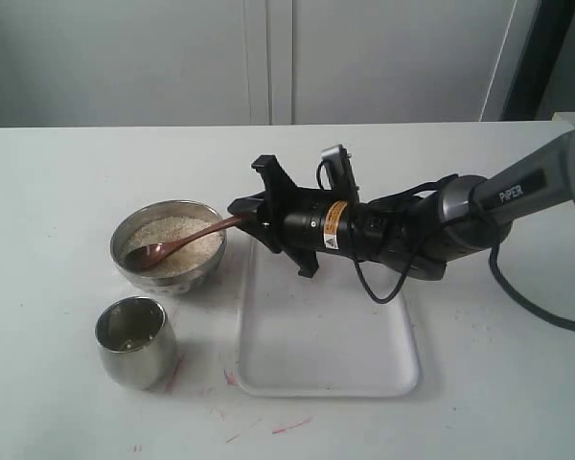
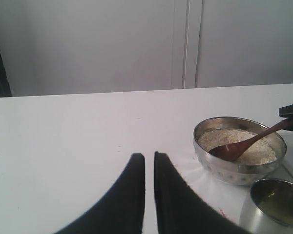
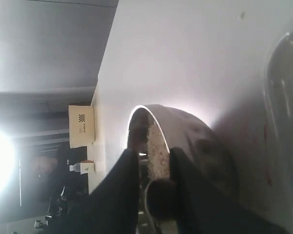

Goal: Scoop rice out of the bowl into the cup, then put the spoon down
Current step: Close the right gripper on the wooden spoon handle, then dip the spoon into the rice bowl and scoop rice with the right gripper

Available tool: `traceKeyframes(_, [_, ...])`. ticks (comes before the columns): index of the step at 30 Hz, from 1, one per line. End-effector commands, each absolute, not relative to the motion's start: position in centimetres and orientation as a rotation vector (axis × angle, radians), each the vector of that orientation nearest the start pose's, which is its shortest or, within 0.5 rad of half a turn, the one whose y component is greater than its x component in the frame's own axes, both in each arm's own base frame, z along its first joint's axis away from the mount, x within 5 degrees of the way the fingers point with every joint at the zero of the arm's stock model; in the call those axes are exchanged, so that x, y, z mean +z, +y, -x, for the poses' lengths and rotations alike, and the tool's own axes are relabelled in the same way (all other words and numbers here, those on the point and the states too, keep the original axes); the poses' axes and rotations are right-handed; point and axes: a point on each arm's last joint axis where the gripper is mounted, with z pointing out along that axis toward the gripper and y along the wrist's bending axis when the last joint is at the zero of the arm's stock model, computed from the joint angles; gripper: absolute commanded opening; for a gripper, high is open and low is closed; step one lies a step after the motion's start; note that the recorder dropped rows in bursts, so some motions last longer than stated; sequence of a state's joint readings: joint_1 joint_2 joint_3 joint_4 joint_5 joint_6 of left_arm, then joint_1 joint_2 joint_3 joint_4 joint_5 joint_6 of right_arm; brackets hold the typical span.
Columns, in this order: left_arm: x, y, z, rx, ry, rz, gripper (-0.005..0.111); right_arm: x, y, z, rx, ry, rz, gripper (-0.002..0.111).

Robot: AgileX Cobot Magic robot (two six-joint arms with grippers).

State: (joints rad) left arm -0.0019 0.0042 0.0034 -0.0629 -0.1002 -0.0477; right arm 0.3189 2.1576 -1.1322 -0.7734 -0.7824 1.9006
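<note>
Right claw [image 1: 241, 218] pinches the reddish-brown wooden spoon [image 1: 194, 237], scoop in the off-white rice [image 1: 163, 230] filling the wide steel bowl [image 1: 177, 281]; small steel cup [image 1: 139, 364] stands nearer the worktop's front edge. Left claw [image 2: 149, 163] slightly open.

We see right gripper [image 1: 238, 213] clamping spoon [image 1: 187, 240] handle, scoop resting in rice [image 1: 168, 228] in bowl [image 1: 172, 280]; cup [image 1: 139, 359] just beside bowl, nearer front edge.

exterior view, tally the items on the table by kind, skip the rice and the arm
steel vessels: 2 (bowl, cup)
wooden spoon: 1
white tray: 1
total: 4
</note>
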Motion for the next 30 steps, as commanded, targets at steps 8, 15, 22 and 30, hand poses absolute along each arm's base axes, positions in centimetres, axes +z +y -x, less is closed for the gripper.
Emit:
traceKeyframes(8, [22.3, 0.0, -5.5, -0.094, 1.377, 0.083, 0.014, 12.4, 18.0, -39.2, 1.491, 2.102, -0.526, 0.0])
traceKeyframes(15, [22.3, 0.0, -5.5, -0.094, 1.377, 0.083, 0.014, 12.8, 18.1, -39.4, 1.486, 2.065, -0.469, 0.0])
traceKeyframes(22, [22.3, 0.0, -5.5, -0.094, 1.377, 0.083, 0.014, 14.3, 18.2, -40.0, 1.497, 1.99, -0.393, 0.0])
traceKeyframes(30, [22.3, 0.0, -5.5, -0.094, 1.377, 0.083, 0.014, 17.9, 17.7, -39.8, 1.3, 1.952, -0.192, 0.0])
